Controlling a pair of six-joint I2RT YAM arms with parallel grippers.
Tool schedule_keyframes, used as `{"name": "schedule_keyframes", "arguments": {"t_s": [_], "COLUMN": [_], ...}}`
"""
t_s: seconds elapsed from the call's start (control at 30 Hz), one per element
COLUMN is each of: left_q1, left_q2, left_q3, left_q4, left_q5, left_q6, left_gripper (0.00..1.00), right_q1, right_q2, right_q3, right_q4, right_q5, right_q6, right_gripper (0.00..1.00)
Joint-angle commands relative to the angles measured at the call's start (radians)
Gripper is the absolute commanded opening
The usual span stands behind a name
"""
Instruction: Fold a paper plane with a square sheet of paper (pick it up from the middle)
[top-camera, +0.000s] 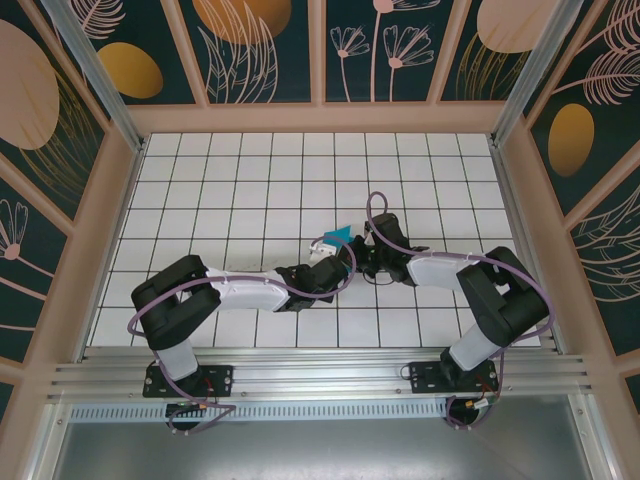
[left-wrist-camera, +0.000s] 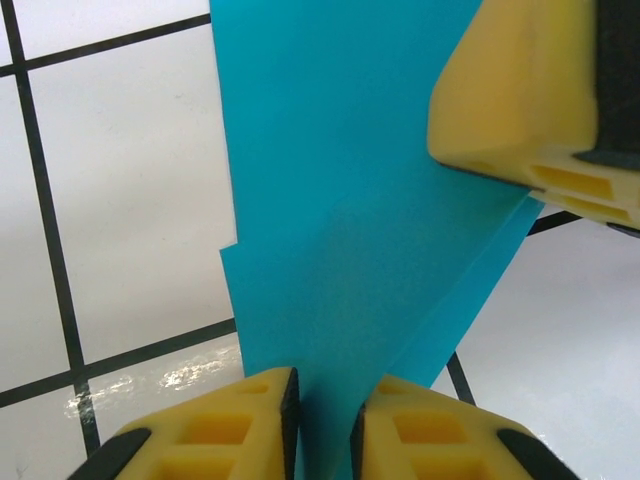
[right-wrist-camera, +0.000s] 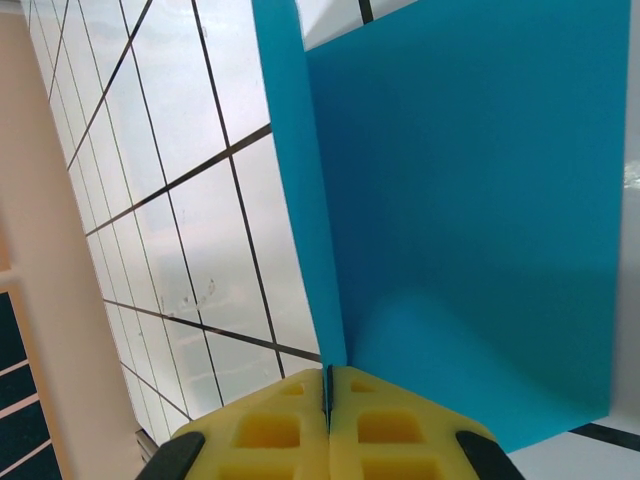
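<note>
Looking from above, left gripper (top-camera: 335, 258) and right gripper (top-camera: 362, 252) meet, the square sheet of paper (top-camera: 340, 235) poking up between them. Left wrist: its pads (left-wrist-camera: 265, 425) flank the sheet narrowly (pinching or not, I cannot tell). Right wrist: fingers (right-wrist-camera: 290, 430) clamped shut on the sheet. Opposed pulls could tear it.

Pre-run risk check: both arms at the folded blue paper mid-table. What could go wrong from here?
1. Right jaws pinch the paper only at its edge; a left-arm pull could slip or tear it.
2. Left jaws straddle loosely splayed layers; closing there may crease them off-line.
</note>
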Motion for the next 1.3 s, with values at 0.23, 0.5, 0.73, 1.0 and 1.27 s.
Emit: {"name": "schedule_keyframes", "arguments": {"t_s": [0.23, 0.5, 0.73, 1.0, 1.27], "left_q1": [-0.003, -0.001, 0.028, 0.12, 0.16], "left_q2": [0.017, -0.022, -0.075, -0.147, -0.131], "left_q3": [-0.008, -0.081, -0.161, -0.294, -0.344], "left_q4": [-0.009, 0.109, 0.241, 0.432, 0.512], "left_q5": [-0.032, 0.036, 0.14, 0.326, 0.423], "left_q6": [-0.007, -0.028, -0.063, -0.109, -0.163], "left_gripper": [0.07, 0.05, 0.06, 0.07, 0.07], "right_q1": [0.009, -0.018, -0.071, -0.07, -0.031], "right_q2": [-0.034, -0.172, -0.278, -0.244, -0.142], "right_q3": [0.036, 0.043, 0.008, -0.014, 0.039], "right_q4": [-0.058, -0.173, -0.201, -0.147, -0.111], "right_q5": [0.003, 0.062, 0.041, -0.065, -0.129], "right_q6": [-0.056, -0.165, -0.213, -0.254, -0.286], "right_gripper": [0.17, 0.47, 0.54, 0.45, 0.29]}}
